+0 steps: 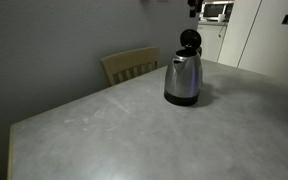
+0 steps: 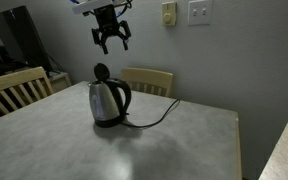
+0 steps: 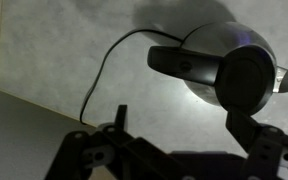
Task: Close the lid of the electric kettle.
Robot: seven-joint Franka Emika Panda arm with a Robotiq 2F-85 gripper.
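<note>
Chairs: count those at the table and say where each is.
2. In an exterior view, one wooden chair stands at the picture's left edge beside the table, a second chair behind the electric kettle. Others may be out of view.

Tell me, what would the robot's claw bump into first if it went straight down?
Probably the upright lid of the electric kettle. The gripper hangs open almost directly above it, though depth is hard to judge.
</note>
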